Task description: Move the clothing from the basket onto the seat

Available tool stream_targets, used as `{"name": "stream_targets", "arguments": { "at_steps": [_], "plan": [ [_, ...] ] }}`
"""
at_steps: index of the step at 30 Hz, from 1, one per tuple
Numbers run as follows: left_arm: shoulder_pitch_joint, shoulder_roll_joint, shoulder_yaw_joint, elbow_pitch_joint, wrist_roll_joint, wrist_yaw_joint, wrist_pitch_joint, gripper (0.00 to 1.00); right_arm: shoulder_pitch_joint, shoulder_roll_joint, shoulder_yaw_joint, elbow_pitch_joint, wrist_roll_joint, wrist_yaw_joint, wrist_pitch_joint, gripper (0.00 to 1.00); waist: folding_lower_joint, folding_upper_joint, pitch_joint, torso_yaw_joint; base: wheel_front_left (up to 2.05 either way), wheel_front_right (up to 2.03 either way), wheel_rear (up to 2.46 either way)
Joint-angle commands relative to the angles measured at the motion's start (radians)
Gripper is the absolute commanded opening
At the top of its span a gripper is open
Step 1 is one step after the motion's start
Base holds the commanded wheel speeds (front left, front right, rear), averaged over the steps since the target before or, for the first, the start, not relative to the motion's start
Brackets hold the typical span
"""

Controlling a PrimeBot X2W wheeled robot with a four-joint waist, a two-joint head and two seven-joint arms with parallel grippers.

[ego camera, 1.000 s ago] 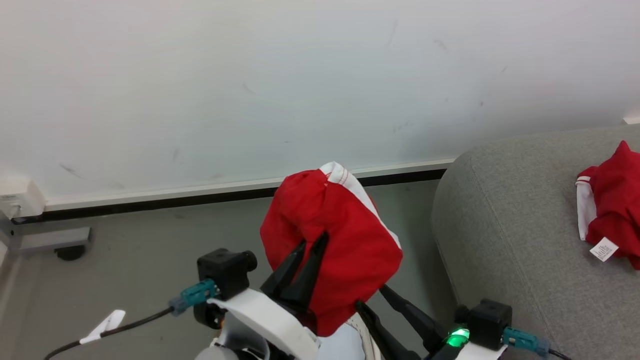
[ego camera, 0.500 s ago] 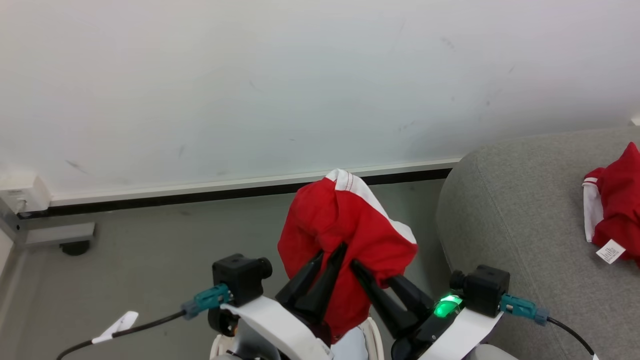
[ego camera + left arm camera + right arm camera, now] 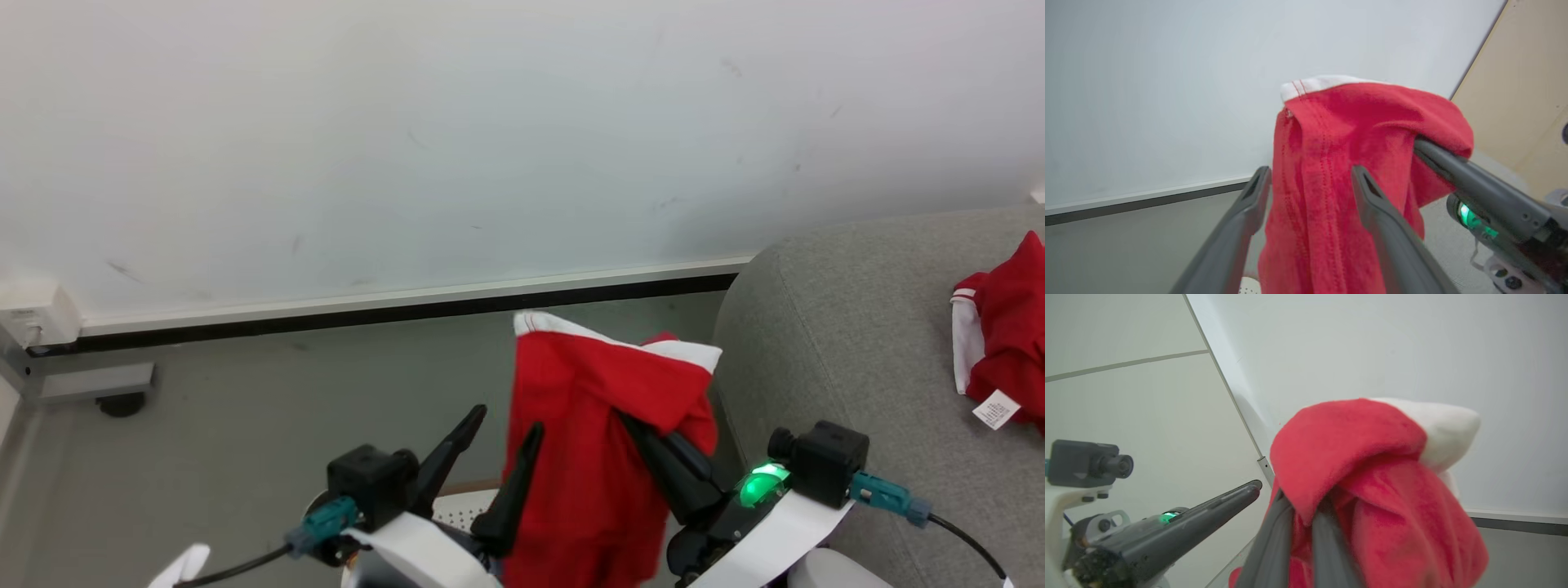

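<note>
A bright red garment (image 3: 596,441) with white trim hangs over the floor just left of the grey sofa seat (image 3: 857,343). My right gripper (image 3: 635,423) is shut on its upper fold, and the fabric drapes over the fingertips (image 3: 1302,508). Beside it on the left, my left gripper (image 3: 500,426) stands open. In the left wrist view its spread fingers (image 3: 1259,179) frame the hanging cloth (image 3: 1327,163) without pinching it. A second red garment (image 3: 1008,343) with a white tag lies on the seat at the right edge. A sliver of the perforated cream basket (image 3: 461,513) shows below my grippers.
A white wall with a dark baseboard (image 3: 408,310) runs behind the grey floor. A white box (image 3: 33,322) and a grey bracket with a dark foot (image 3: 98,384) sit at the far left by the wall. The sofa's rounded arm (image 3: 751,327) is close to my right gripper.
My left gripper has opened and let go of the garment. The right gripper has risen, shut on it and carried it right toward the sofa, so it now hangs longer.
</note>
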Motion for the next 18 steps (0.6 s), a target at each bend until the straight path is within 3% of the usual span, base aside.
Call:
{"name": "stream_targets", "arguments": {
  "at_steps": [1,11,18],
  "plan": [
    [0.021,0.021,-0.001,0.027,0.028,-0.001,-0.027,1.0,0.009,-0.009,-0.015,0.005,-0.018,-0.002,0.0,0.0,-0.0001,0.0,0.0,-0.005,0.0,0.0,0.0],
    [0.044,0.031,-0.016,0.121,0.039,-0.012,-0.091,1.0,0.017,-0.03,-0.06,0.008,-0.042,-0.002,0.0,0.0,-0.0001,0.0,0.006,-0.039,0.0,0.0,0.0],
    [0.045,0.024,-0.023,0.138,0.036,-0.01,-0.126,1.0,0.005,-0.029,-0.073,-0.004,-0.053,-0.002,0.0,0.0,-0.0001,0.0,0.02,-0.128,0.0,0.0,0.0]
  ]
}}
